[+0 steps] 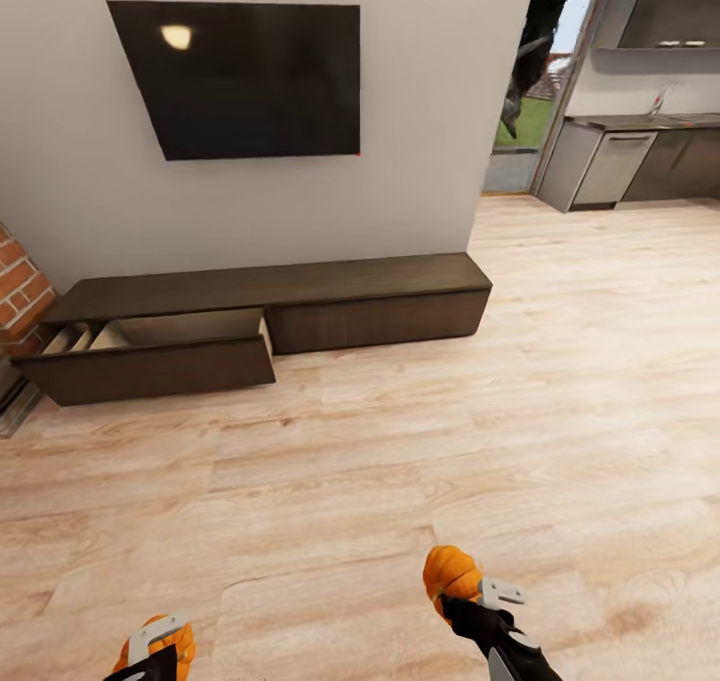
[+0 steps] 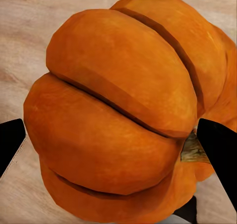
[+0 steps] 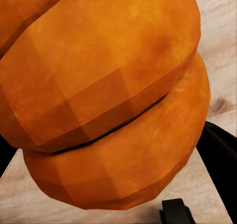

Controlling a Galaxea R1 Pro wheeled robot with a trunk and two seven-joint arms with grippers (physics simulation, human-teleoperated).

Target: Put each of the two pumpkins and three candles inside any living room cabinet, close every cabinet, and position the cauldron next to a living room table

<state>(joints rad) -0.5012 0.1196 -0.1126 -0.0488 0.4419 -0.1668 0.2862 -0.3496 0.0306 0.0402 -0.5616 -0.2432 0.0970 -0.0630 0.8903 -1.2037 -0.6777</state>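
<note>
Each of my grippers holds a bright-orange ribbed pumpkin. In the head view the left gripper (image 1: 155, 651) at the lower left is shut on one pumpkin (image 1: 178, 643), and the right gripper (image 1: 452, 593) at the lower middle is shut on the other pumpkin (image 1: 450, 569). Close up, the left pumpkin (image 2: 123, 115) sits between black fingers (image 2: 219, 150), and the right pumpkin (image 3: 103, 95) likewise. The long dark-brown cabinet (image 1: 300, 286) stands against the wall ahead. Its left drawer (image 1: 150, 361) is pulled open, showing pale wood inside. Its right front is closed.
A black TV (image 1: 245, 76) hangs on the wall above the cabinet. A brick corner (image 1: 18, 296) stands at the far left. Pale wood floor (image 1: 400, 461) stretches between me and the cabinet. Grey kitchen units (image 1: 630, 156) lie beyond at the right.
</note>
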